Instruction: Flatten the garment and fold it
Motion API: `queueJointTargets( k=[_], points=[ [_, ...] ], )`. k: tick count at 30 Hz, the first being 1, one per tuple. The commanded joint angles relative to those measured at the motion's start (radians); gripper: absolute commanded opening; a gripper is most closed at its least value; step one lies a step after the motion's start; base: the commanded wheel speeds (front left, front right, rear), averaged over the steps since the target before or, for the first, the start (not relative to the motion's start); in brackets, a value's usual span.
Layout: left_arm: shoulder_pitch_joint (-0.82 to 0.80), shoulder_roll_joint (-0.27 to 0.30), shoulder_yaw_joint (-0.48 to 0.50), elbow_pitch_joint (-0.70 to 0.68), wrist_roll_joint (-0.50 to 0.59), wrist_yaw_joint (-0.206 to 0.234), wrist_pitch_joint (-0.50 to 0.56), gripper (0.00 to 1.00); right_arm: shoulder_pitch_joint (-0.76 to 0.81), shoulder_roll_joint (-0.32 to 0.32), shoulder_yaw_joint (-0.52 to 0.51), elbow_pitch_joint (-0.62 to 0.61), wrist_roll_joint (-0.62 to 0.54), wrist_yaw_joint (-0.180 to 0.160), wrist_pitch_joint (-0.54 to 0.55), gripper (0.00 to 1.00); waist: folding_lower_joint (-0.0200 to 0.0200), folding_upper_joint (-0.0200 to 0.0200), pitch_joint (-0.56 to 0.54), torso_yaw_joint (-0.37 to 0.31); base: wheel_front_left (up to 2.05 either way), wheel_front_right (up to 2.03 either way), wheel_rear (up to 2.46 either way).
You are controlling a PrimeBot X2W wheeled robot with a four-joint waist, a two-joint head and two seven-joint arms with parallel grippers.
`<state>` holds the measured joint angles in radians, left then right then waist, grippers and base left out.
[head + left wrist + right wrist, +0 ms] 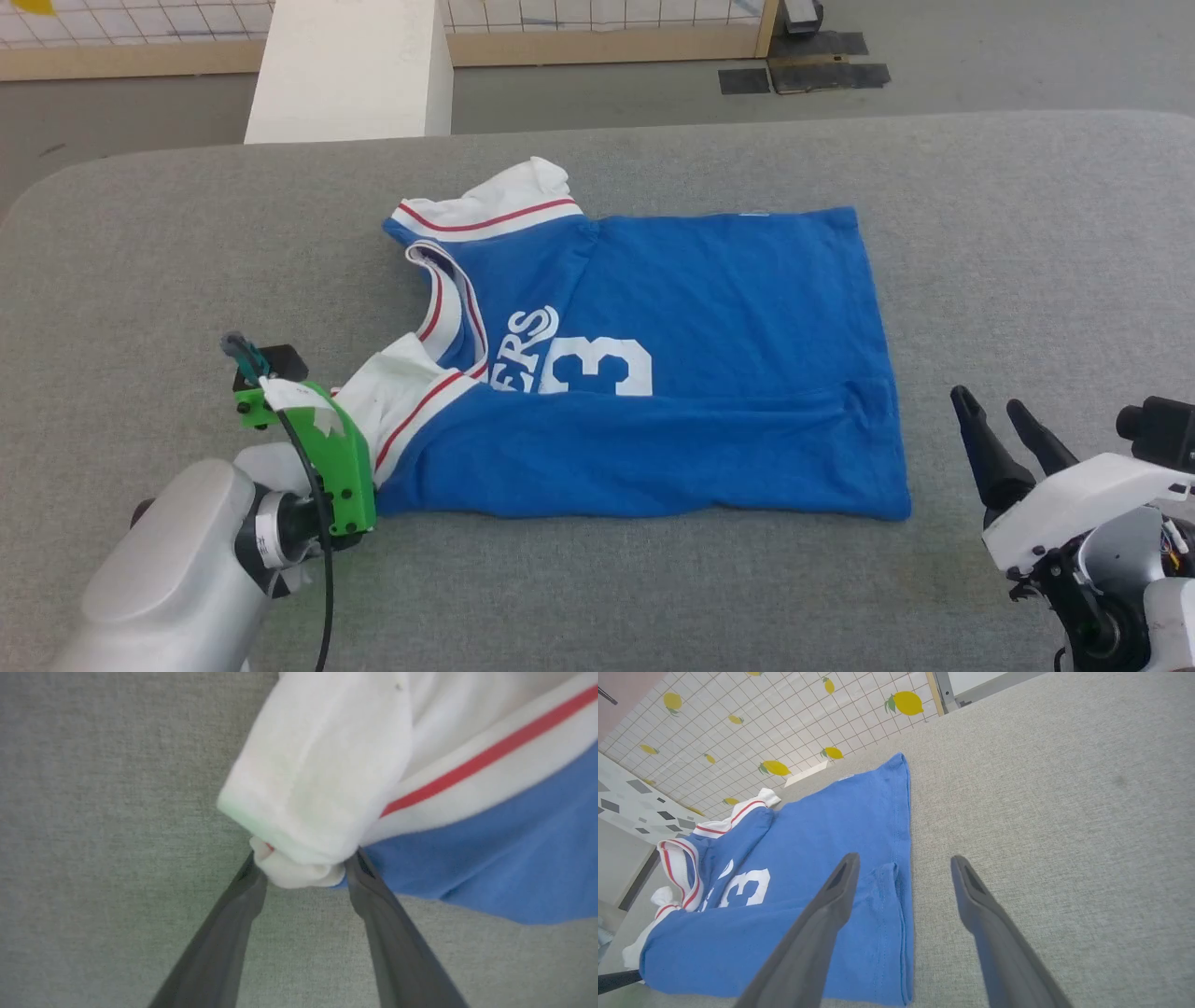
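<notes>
The one garment [709,373] lay part-folded on the grey table [1027,233]; it looked light, limp and quick to bunch, and best taken at a sleeve edge or hem corner. The left gripper [306,868] had its jaws either side of the bunched white sleeve [322,765], touching it, though whether they pinched it could not be told. The right gripper [987,401], second of two, stood open and empty near the hem.

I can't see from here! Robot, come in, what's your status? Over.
Left hand straddling white sleeve end, grip unclear. Right hand open, empty, beside hem. Garment partly folded, sleeves bunched. Nothing in the way.
</notes>
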<state>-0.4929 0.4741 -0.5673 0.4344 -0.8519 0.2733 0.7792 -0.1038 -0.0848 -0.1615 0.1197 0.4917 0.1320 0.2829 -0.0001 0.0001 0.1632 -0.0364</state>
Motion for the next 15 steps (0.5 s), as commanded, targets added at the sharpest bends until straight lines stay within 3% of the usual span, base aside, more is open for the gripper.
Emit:
queueJointTargets(
  k=[1,10,15],
  points=[
    [0.027,-0.011,-0.009,0.013,-0.012,-0.005,0.000,0.00,-0.016,-0.003,0.000,-0.001,-0.008,-0.001,0.005,1.00,0.0001,-0.0001,0.003,0.002,0.00,0.00,0.00],
    [0.058,-0.032,0.026,-0.015,-0.055,-0.023,-0.052,0.00,-0.020,-0.024,0.008,0.017,-0.044,-0.001,0.080,1.00,0.0001,-0.0001,-0.023,0.016,0.00,0.00,0.00],
    [0.075,-0.030,0.052,-0.049,-0.071,-0.016,-0.084,0.00,-0.047,-0.033,0.005,0.023,-0.160,-0.001,0.290,1.00,0.0001,-0.0001,-0.039,0.012,0.00,0.00,0.00]
  ],
)
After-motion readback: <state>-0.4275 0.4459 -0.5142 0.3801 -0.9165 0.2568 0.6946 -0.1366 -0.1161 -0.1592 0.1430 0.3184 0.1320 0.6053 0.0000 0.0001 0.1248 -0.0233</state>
